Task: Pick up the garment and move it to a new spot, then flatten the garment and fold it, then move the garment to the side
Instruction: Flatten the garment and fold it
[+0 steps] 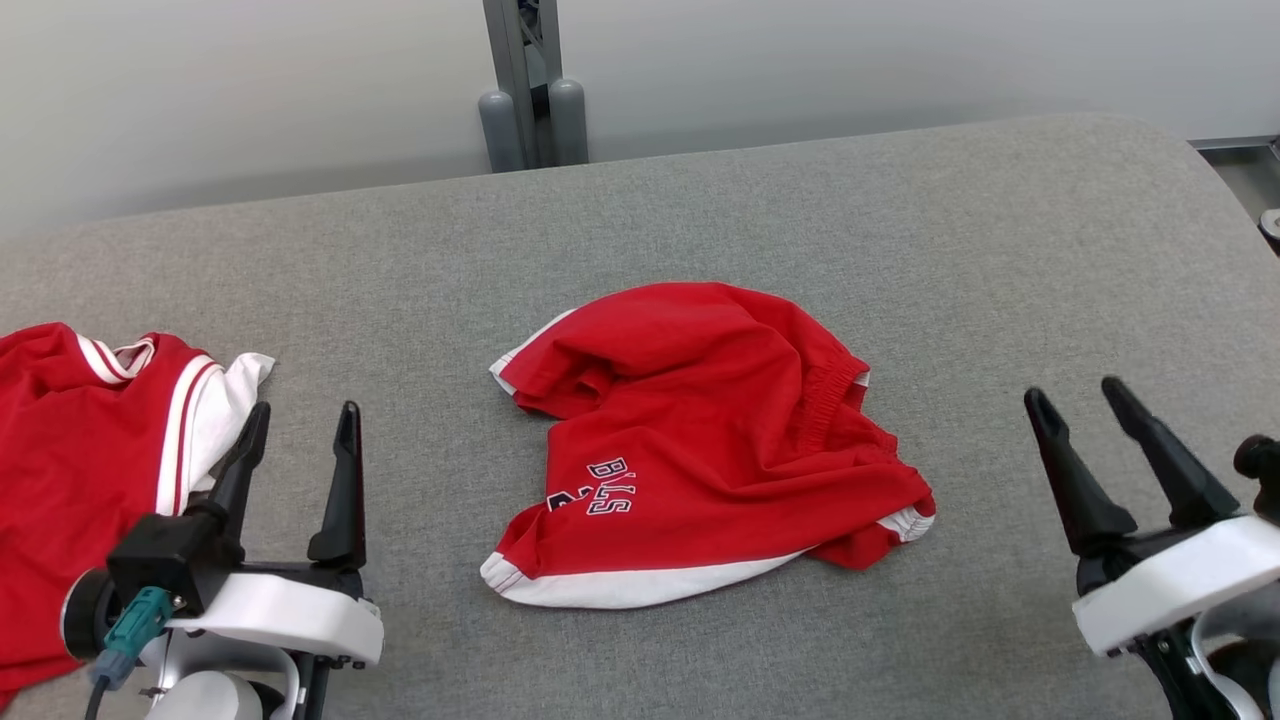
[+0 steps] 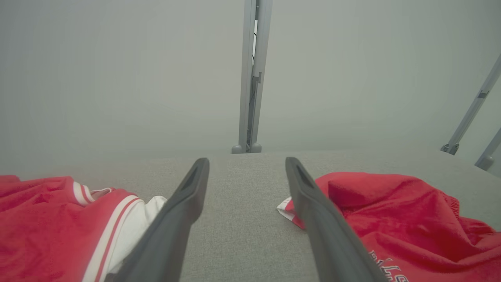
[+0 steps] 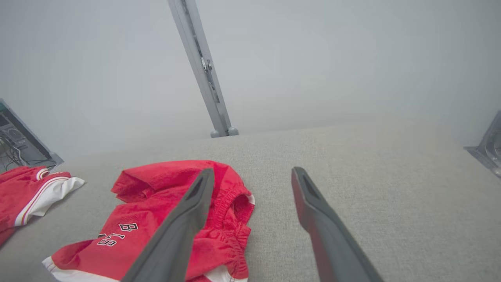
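Observation:
A pair of red shorts with white trim and black lettering, the garment (image 1: 705,440), lies crumpled in the middle of the grey padded table (image 1: 900,220). It also appears in the left wrist view as the garment (image 2: 395,219) and in the right wrist view as the garment (image 3: 156,219). My left gripper (image 1: 303,420) is open at the lower left, apart from the shorts, with nothing between its fingers. At the lower right my right gripper (image 1: 1080,392) is open and holds nothing, well clear of the shorts.
A second red top with white stripes (image 1: 90,450) lies at the table's left edge, just beside my left gripper. A grey metal post (image 1: 530,90) stands behind the table's far edge. Bare grey surface stretches to the right of the shorts.

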